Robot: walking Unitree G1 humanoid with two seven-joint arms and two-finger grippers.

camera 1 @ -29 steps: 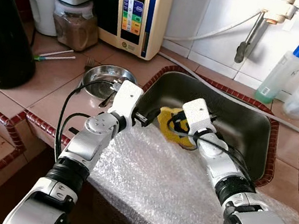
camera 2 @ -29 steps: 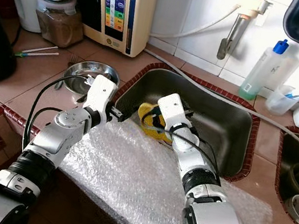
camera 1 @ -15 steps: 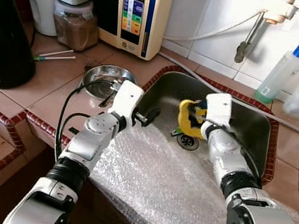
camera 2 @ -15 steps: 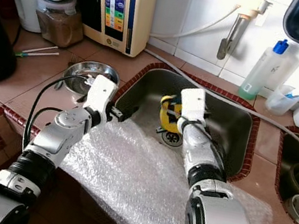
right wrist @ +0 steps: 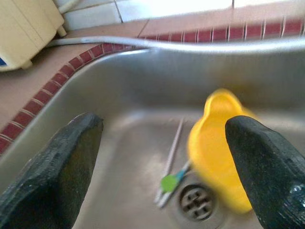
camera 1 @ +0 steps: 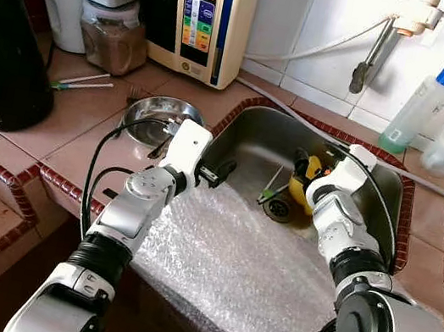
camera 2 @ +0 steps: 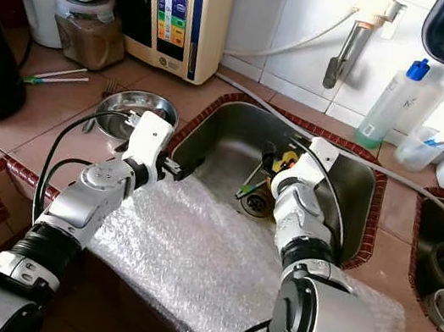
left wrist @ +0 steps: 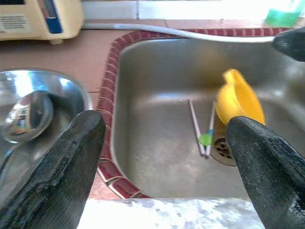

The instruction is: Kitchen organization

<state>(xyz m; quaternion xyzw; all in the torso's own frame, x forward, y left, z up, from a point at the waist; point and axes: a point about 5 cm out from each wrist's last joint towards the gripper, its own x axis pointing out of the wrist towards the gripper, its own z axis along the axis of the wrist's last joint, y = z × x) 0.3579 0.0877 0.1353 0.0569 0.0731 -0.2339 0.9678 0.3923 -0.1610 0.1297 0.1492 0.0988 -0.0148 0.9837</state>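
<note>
A small yellow dish stands tilted on the sink floor beside the drain. A pair of chopsticks with a green band lies just left of it. My right gripper hovers right above the dish, open, its fingers spread wide with nothing between them. The dish looks blurred in the right wrist view. My left gripper is open over the sink's left rim, holding nothing.
A steel bowl with a spoon sits left of the sink. Bubble wrap covers the counter's front edge. A water machine, jar and black kettle stand behind; a hose crosses the sink's back rim.
My right gripper carried the yellow dish rightward across the sink, then opened; the dish now rests by the drain, and the chopsticks have come into sight. The left arm stayed put.
</note>
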